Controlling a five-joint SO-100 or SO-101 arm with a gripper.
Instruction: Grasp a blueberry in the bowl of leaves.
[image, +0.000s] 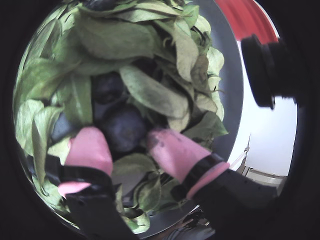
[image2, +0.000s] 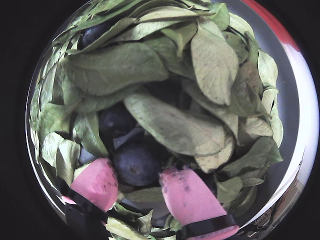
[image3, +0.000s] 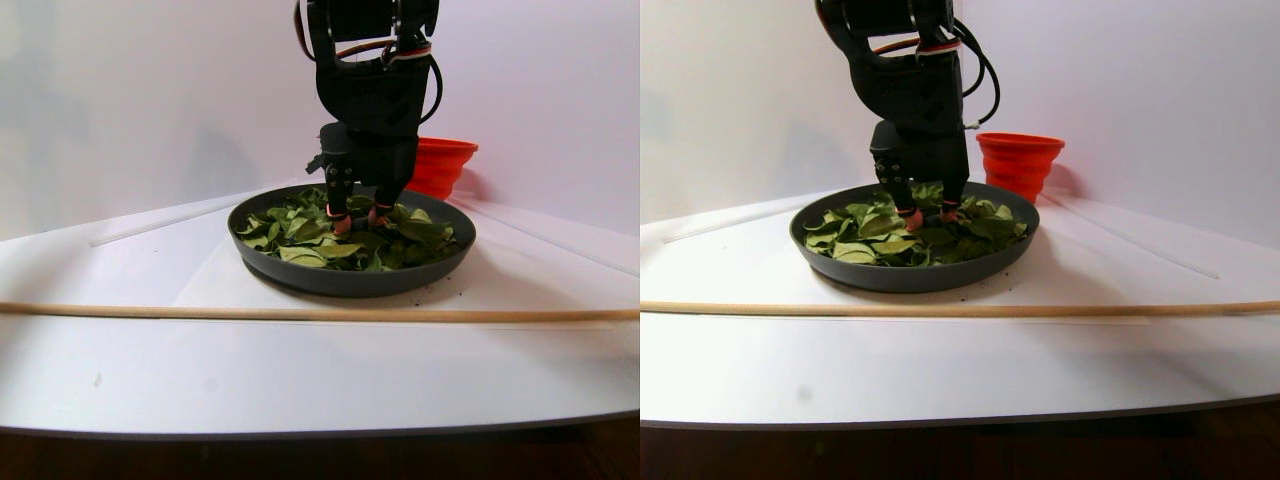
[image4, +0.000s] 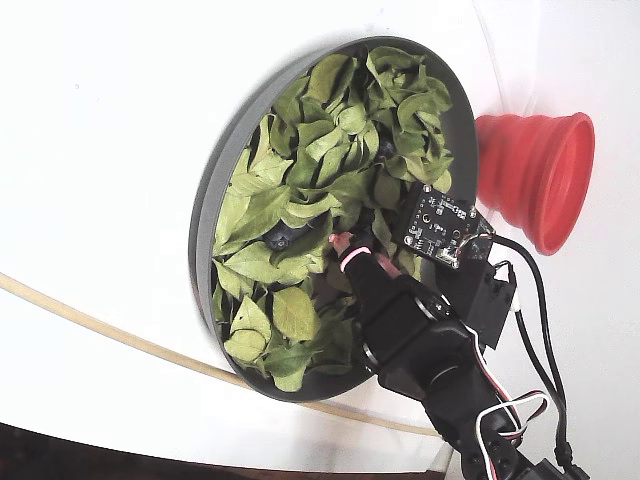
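between open gripper (image2: 137, 181) fingertips, blueberry (image2: 136, 163)

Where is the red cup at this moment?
In the fixed view the red cup stands upright at the right, just outside the bowl rim, above the arm.

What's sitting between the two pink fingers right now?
In both wrist views a dark blueberry sits between the open gripper's pink fingers, nested among the leaves in the bowl; neither finger clearly touches it yet.
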